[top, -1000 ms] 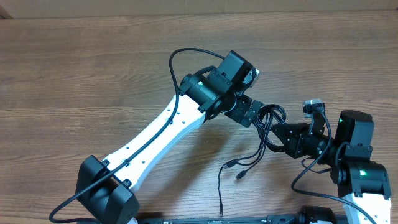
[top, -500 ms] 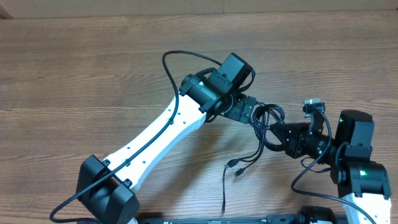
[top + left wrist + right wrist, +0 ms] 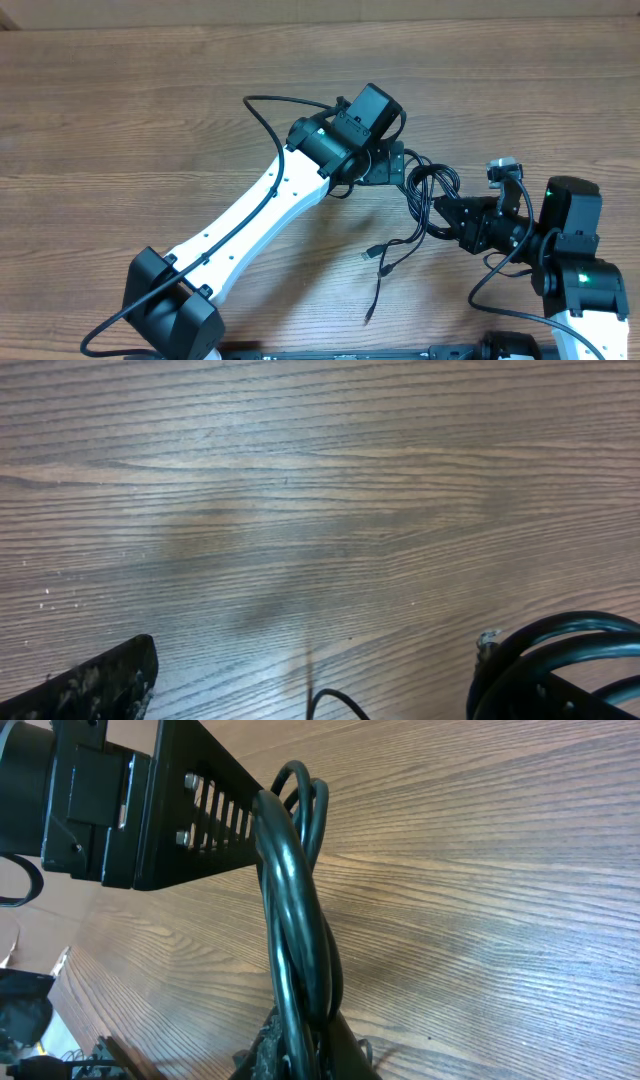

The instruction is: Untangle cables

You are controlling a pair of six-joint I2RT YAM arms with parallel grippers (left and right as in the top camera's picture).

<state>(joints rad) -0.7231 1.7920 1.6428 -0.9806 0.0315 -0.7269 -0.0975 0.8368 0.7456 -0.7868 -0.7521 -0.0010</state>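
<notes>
The counter (image 3: 120,110) was brown wood with fine, dark grain lines running across its width in long, slightly wavy streaks. Along its far edge in the overhead view lay a paler tan strip (image 3: 300,10). In the left wrist view, a soft grey shadow (image 3: 250,540) dulled the sheen, and tiny pale specks (image 3: 45,592) dotted the left side.

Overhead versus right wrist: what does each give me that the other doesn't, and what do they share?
Overhead alone: the loose plug ends trailing away from the bundle over the table. Right wrist alone: the cables close up, with the loops crossing one another, plus slots and screws on the left end effector. Both: that bundle pinched in the right end effector, with the left one right beside it.
</notes>
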